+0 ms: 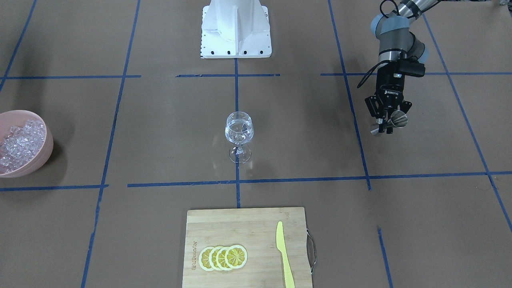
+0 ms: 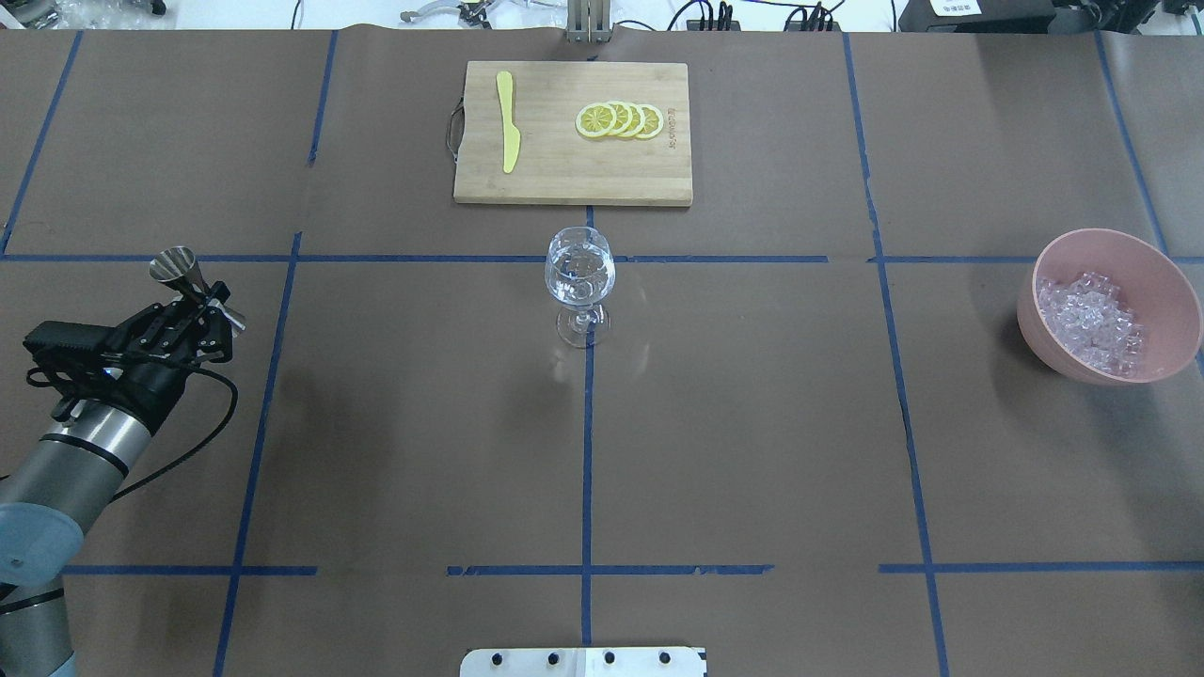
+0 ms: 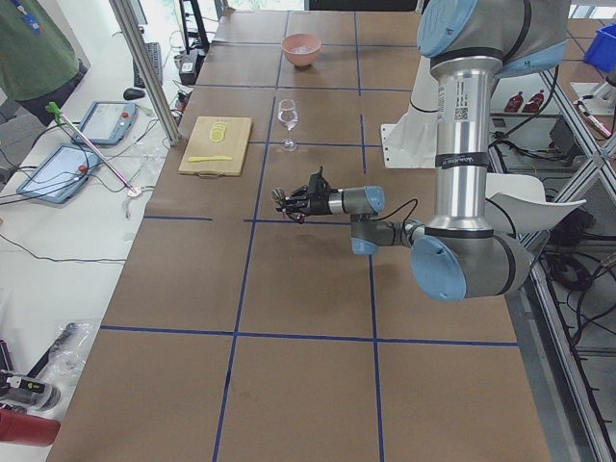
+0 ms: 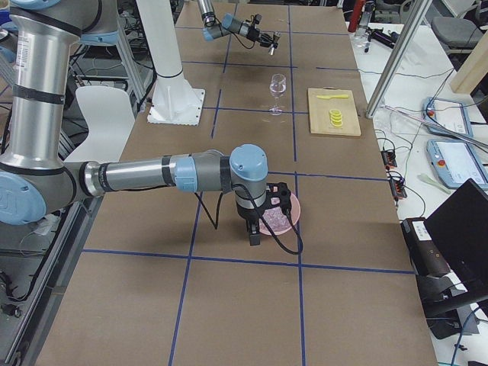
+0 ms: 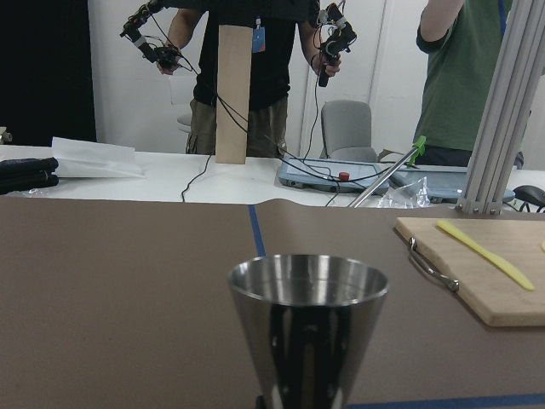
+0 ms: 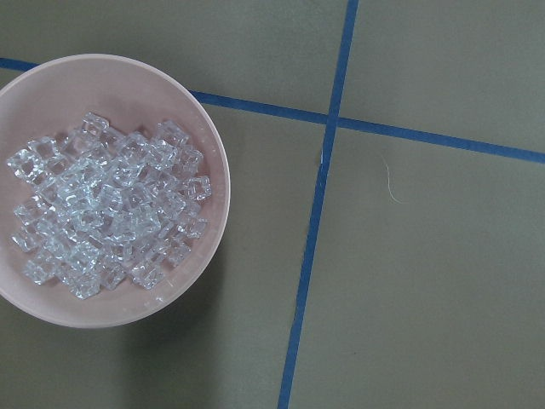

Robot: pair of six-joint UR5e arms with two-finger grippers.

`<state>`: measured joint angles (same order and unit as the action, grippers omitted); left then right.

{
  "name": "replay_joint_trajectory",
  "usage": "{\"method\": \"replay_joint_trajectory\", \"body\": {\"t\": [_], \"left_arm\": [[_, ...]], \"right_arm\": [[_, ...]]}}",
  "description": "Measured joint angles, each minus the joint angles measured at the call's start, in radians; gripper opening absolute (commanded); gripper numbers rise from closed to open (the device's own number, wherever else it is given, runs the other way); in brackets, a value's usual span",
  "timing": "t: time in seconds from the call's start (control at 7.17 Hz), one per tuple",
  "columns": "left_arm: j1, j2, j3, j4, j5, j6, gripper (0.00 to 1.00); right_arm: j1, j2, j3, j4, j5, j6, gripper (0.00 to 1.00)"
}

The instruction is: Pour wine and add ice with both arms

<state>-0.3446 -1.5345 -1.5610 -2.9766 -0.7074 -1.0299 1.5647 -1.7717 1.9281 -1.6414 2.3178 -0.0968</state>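
Observation:
A clear wine glass [image 2: 580, 273] stands upright at the table's middle, with something clear glinting in its bowl; I cannot tell whether it is wine. My left gripper [image 2: 202, 303] hovers far to the glass's left, shut on a steel jigger [image 2: 177, 267]. The jigger [image 5: 306, 315] fills the bottom of the left wrist view, open cup up. Ice [image 6: 106, 209] is heaped in a pink bowl [image 2: 1157, 273] at the right. My right gripper [image 4: 268, 210] hangs over that bowl; it shows only in the exterior right view, open and empty.
A wooden cutting board [image 2: 564, 179] lies beyond the glass with lemon slices [image 2: 619, 120] and a yellow knife [image 2: 508, 132] on it. The white pedestal base [image 1: 236, 36] stands at the robot's side. People stand past the far edge in the left wrist view.

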Motion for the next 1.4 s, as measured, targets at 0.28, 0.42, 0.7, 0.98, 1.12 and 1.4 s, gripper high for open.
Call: {"method": "replay_joint_trajectory", "body": {"t": [0.28, 0.42, 0.7, 0.98, 1.12, 1.4], "left_arm": [[0.03, -0.011, 0.054, -0.004, 0.031, -0.028, 0.0], [0.046, -0.012, 0.061, -0.008, 0.065, -0.034, 0.0], [0.082, -0.012, 0.062, -0.012, 0.148, -0.035, 0.0], [0.123, -0.013, 0.064, -0.01, 0.215, -0.029, 0.0], [0.138, -0.013, 0.068, -0.007, 0.225, -0.028, 0.0], [0.164, -0.014, 0.083, -0.006, 0.231, -0.029, 0.0]], "right_arm": [[0.0, 0.001, 0.0, 0.0, 0.0, 0.001, 1.0], [0.0, 0.003, 0.0, 0.0, 0.0, 0.001, 1.0], [0.0, 0.007, 0.0, 0.0, -0.001, 0.002, 1.0], [0.0, 0.008, 0.0, 0.0, -0.002, 0.002, 1.0], [0.0, 0.008, 0.0, 0.0, -0.002, 0.002, 1.0], [0.0, 0.007, -0.001, 0.0, -0.002, 0.002, 1.0]]}}
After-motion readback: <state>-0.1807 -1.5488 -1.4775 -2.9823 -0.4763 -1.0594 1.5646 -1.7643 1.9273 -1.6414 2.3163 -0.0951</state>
